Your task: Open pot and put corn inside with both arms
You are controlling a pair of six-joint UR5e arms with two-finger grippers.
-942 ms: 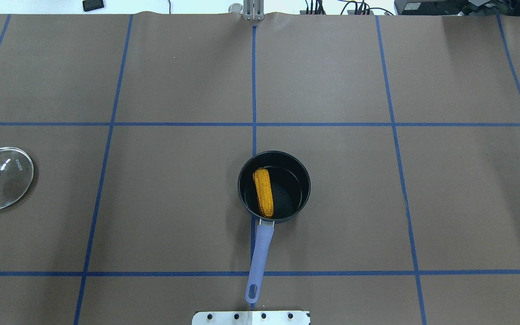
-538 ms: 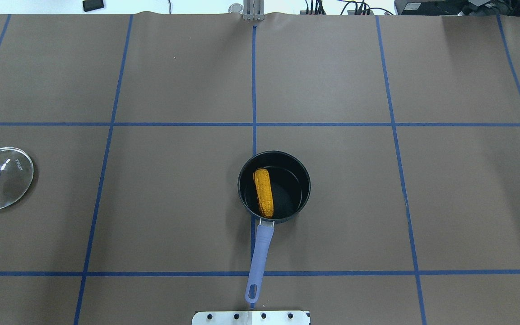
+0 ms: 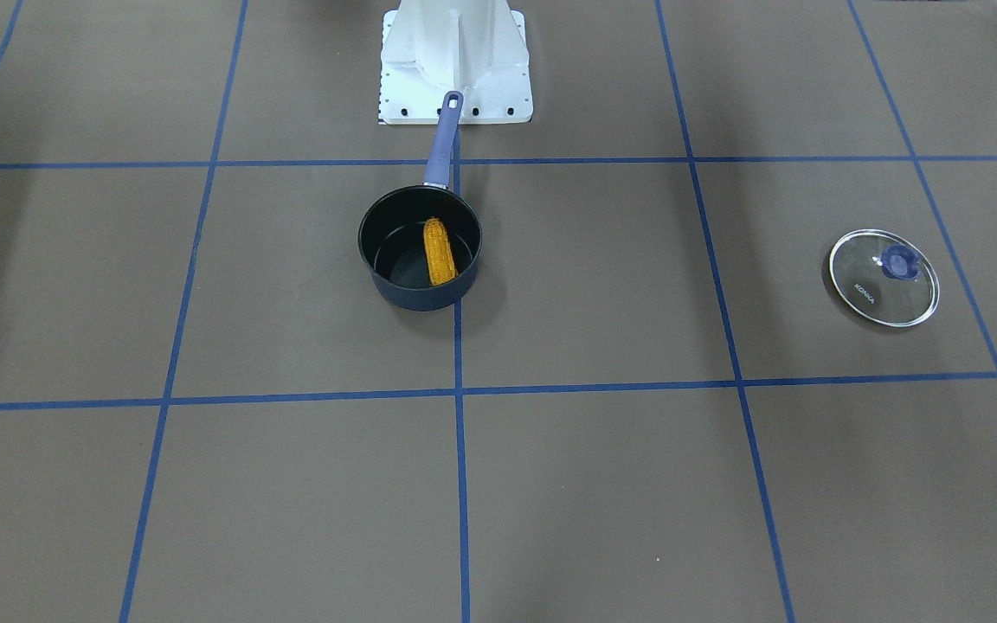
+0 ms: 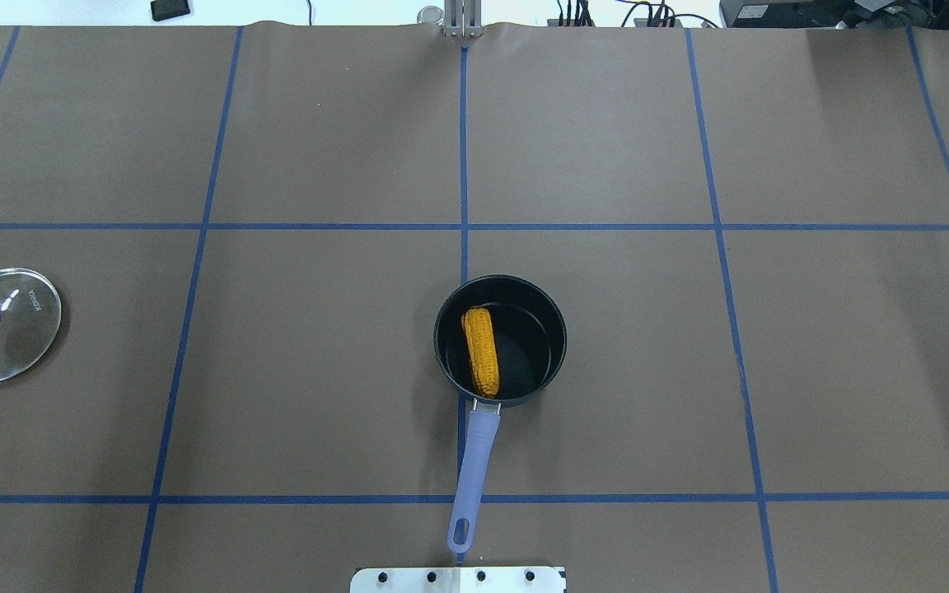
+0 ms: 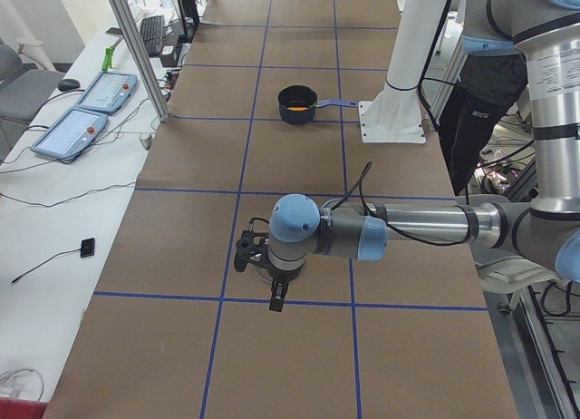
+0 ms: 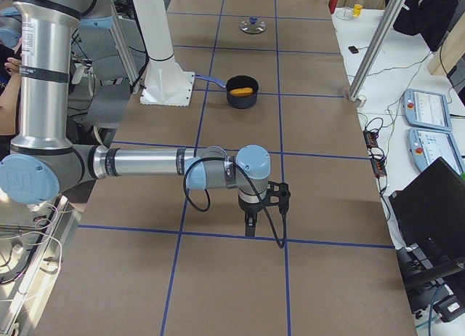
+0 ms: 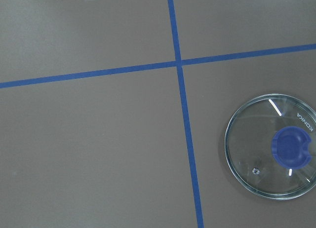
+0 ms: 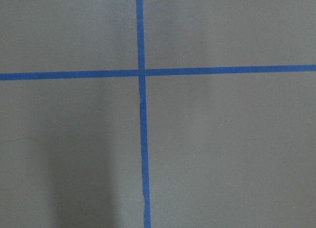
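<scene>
The left gripper [image 5: 275, 297] and right gripper [image 6: 249, 223] show only in the side views, and their jaws stand wide apart. The pot [image 4: 534, 346] sits uncovered below centre of the overhead view, with the corn [image 4: 481, 352] inside by its left wall. The glass lid [image 4: 1, 325] lies at the left edge, well apart.

Upper centre, the pot [image 6: 242, 101] stands on the brown surface [image 6: 320, 169], the corn [image 6: 243, 92] inside it. At mid-frame the near right arm [image 6: 145, 163] points its pincer [image 6: 249, 228] downward.
</scene>
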